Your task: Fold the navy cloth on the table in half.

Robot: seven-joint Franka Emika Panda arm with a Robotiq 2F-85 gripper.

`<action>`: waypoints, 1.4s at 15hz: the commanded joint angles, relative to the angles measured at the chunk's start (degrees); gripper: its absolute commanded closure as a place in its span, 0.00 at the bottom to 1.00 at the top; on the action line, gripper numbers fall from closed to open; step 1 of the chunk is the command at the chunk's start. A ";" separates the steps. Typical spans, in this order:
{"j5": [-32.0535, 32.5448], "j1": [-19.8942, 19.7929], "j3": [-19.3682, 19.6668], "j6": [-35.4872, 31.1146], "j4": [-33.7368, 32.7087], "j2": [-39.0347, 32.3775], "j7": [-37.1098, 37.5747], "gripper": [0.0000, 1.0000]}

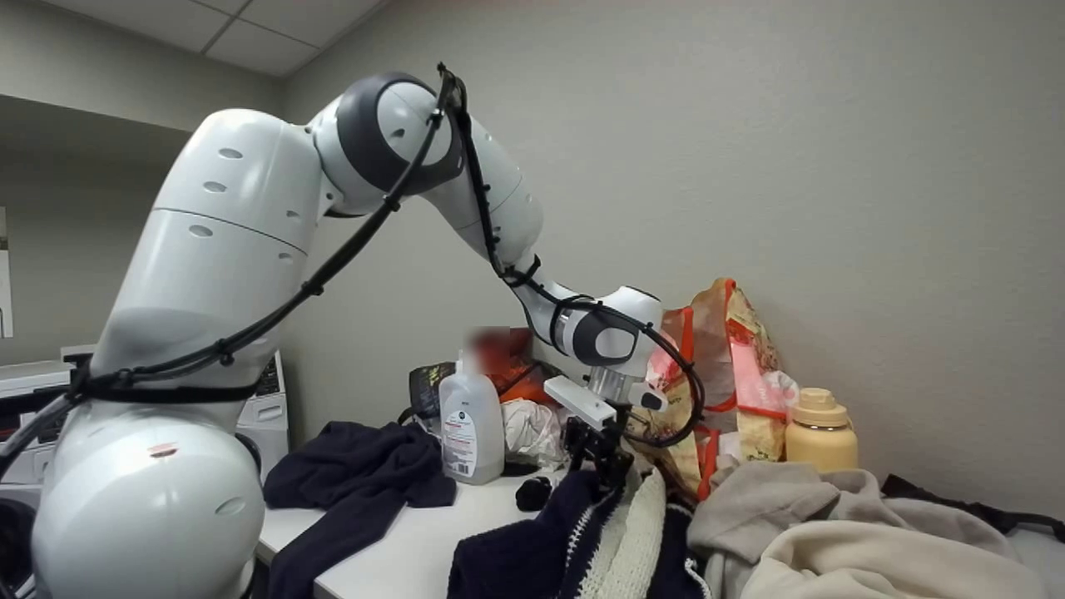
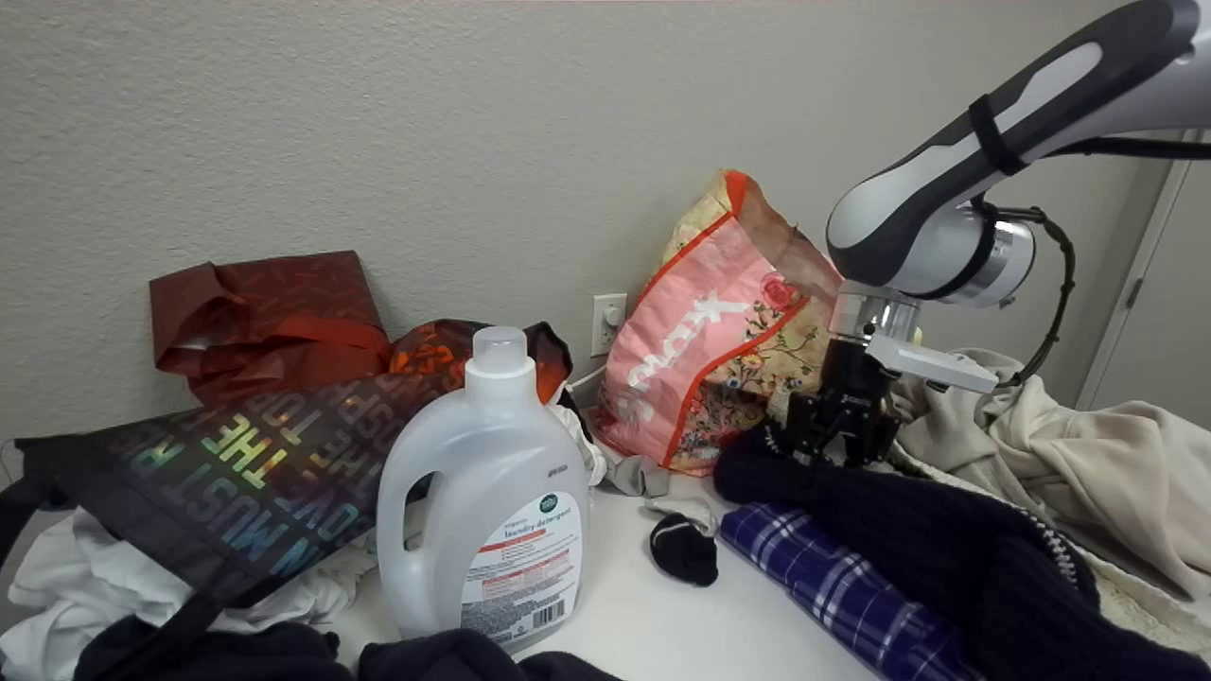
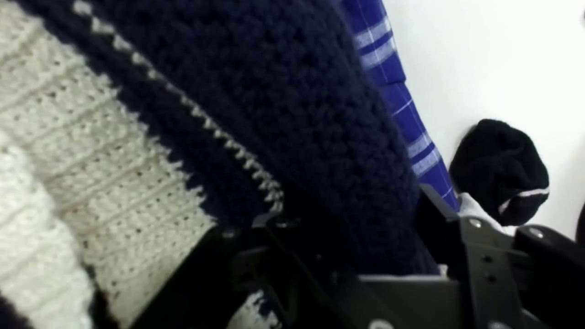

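Your end effector (image 3: 351, 210) straddled a fold of the navy knit cloth (image 3: 283, 91), jaws apart. Blue plaid fabric (image 3: 397, 101) lay alongside.

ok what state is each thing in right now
navy cloth: rumpled, no neat fold visible
gripper: jaws apart, navy cloth between them
plaid fabric: partly covered
detergent jug: upright, capped
yellow bottle: upright, lidded
beige blanket: heaped, rumpled
floral bag: standing, creased
dark garment: crumpled, partly hanging off the table
small black cloth: bunched
red bag: creased, slumped
white fabric: crumpled
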State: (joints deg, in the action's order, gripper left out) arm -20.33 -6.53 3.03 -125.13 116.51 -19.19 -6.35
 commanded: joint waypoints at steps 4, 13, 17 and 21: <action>-0.25 -0.06 -0.12 -10.72 4.45 1.71 3.15 0.88; 3.52 -2.04 4.44 -11.48 4.93 2.07 11.28 0.98; 4.16 -2.81 4.96 -8.76 5.22 3.34 11.55 0.61; 7.04 -2.59 5.74 -6.80 4.54 4.50 13.22 0.31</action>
State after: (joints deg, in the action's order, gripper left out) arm -16.27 -9.27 7.85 -134.99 119.94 -17.72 4.28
